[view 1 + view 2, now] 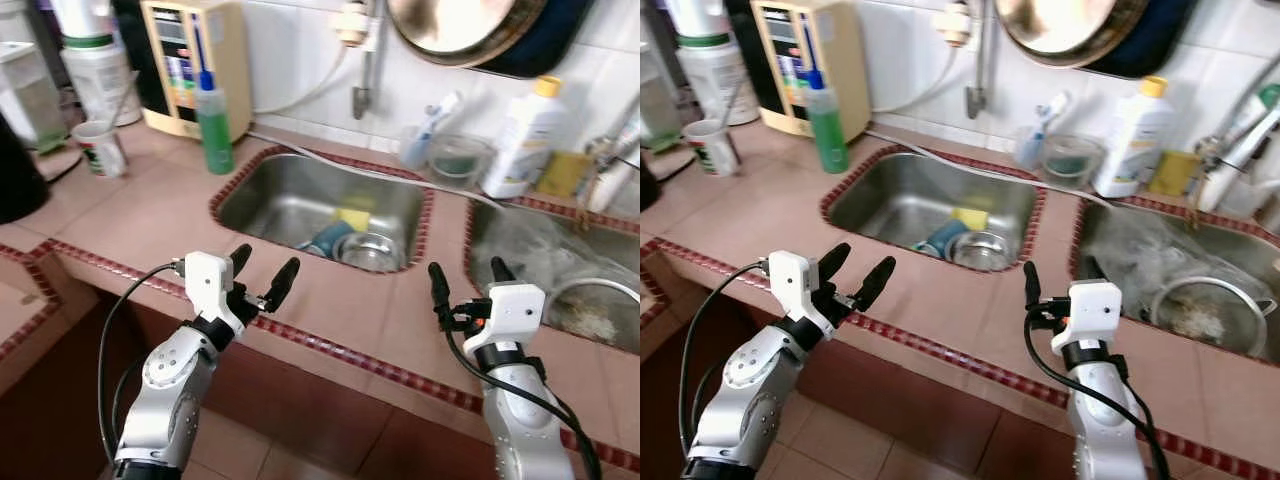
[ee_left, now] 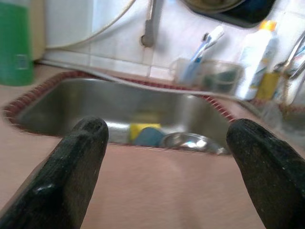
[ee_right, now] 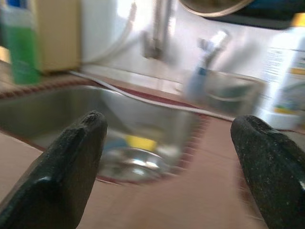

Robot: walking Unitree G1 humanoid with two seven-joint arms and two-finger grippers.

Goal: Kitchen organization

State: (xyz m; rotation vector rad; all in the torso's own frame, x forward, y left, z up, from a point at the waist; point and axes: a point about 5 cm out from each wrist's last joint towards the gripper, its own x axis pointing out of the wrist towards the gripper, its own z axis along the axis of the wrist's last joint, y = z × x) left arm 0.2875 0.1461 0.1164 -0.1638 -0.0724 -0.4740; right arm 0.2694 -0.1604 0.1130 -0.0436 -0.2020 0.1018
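Both grippers, left (image 1: 262, 271) and right (image 1: 468, 275), spread wide and empty before sink (image 1: 262, 175); steel bowl (image 1: 366, 250) likely light, stiff, slippery, best pinched at rim.

green bottle (image 1: 214, 128) | yellow sponge (image 1: 353, 218) | pink counter (image 1: 150, 225), seemingly red-trimmed

The kitchen is bright with soft, even light. The steel sink (image 1: 300, 195) shines with small glints. The right wrist view is blurry behind the fingers. The left wrist view is a little soft.
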